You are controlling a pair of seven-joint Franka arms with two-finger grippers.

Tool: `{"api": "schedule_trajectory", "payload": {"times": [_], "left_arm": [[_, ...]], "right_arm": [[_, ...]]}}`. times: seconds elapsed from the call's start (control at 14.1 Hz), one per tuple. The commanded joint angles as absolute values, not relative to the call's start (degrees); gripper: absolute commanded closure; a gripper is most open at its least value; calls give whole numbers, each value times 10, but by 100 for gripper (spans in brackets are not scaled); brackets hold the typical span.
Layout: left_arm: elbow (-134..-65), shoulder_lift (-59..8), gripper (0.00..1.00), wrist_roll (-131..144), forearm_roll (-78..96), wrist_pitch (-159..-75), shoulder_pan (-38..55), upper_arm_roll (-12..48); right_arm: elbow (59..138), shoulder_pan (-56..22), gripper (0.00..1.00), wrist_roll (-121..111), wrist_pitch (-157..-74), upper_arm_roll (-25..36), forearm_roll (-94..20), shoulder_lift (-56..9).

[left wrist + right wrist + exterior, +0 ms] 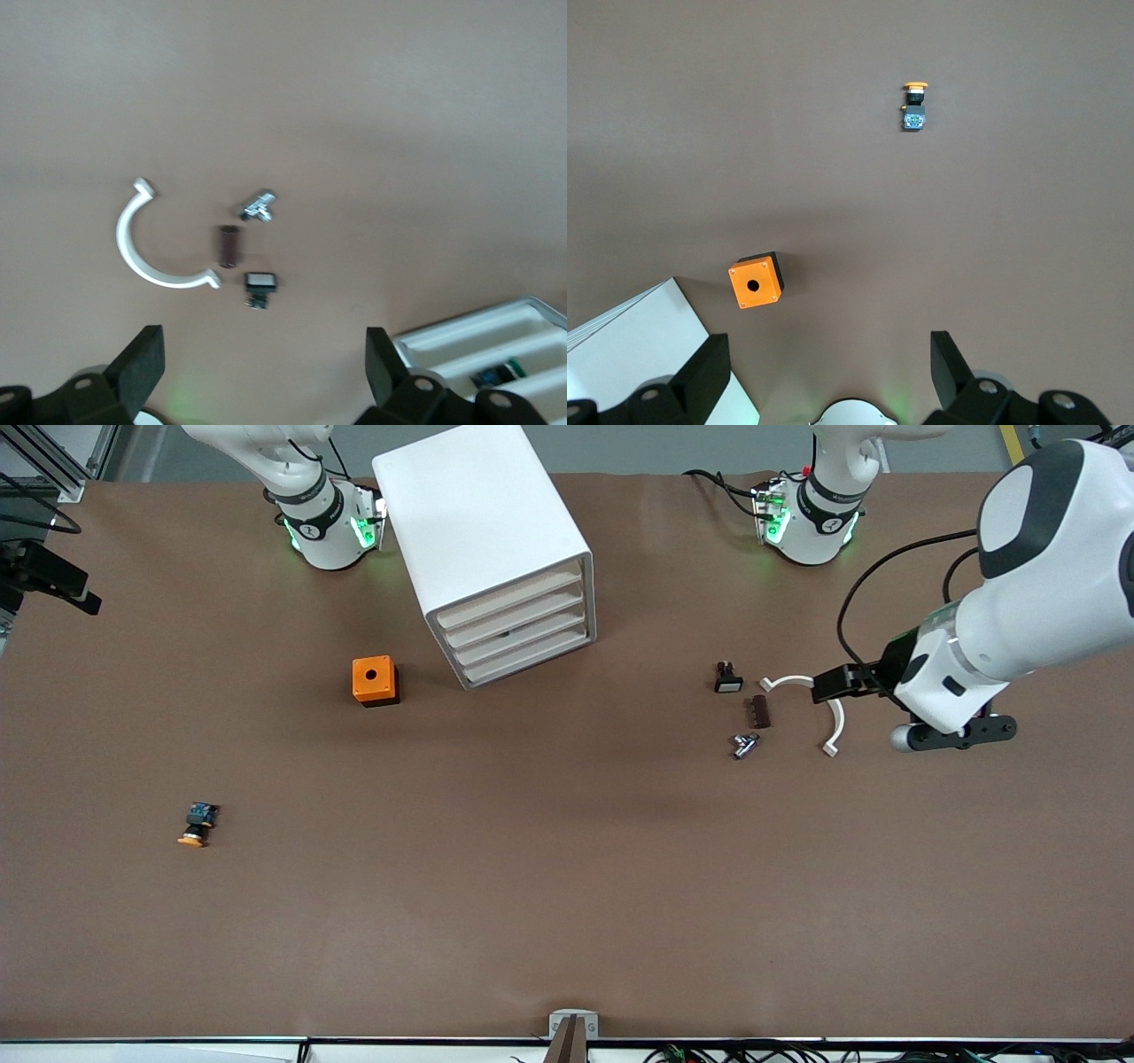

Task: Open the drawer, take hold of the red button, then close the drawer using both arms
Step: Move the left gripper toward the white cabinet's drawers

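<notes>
We fear the white box cabinet (pixel 478 514), upper middle, sliding if its shut beige-fronted drawer (pixel 523 638) is pulled unbraced; left gripper (pixel 266 354) over small parts (pixel 229 245), right gripper (pixel 824 354) over bare table, clear of the orange holed cube (pixel 755 281), both wide open, empty; red button unseen.

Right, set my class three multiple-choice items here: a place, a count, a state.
1. Where is the orange cube? A in a drawer; B on the table beside the cabinet; C on the cabinet.
2. How many drawer fronts does the cabinet show? A two; B three; C four.
3. The left gripper is: A open, empty; B shut on a button; C shut on the cube.
Key: 1 B, it sits beside the cabinet; 2 C, four stacked fronts; 3 A, jaws apart, nothing between; the right gripper, above the cube's end of the table, is likewise open.
</notes>
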State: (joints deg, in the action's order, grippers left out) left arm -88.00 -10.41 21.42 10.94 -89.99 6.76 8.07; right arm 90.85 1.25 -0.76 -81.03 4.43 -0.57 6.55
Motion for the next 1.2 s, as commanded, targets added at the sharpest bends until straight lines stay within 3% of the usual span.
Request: {"api": "schedule_trajectory", "payload": {"times": [0.0, 0.42, 1.13], "left_arm": [[-844, -137, 0, 265, 120, -893, 104, 83], [-832, -187, 0, 374, 114, -954, 174, 83], [-831, -211, 0, 429, 112, -964, 195, 83]], "right_arm": [[924, 16, 0, -13, -817, 41, -6, 82], [925, 18, 0, -13, -816, 42, -6, 82], [925, 16, 0, -13, -824, 40, 2, 82]]}}
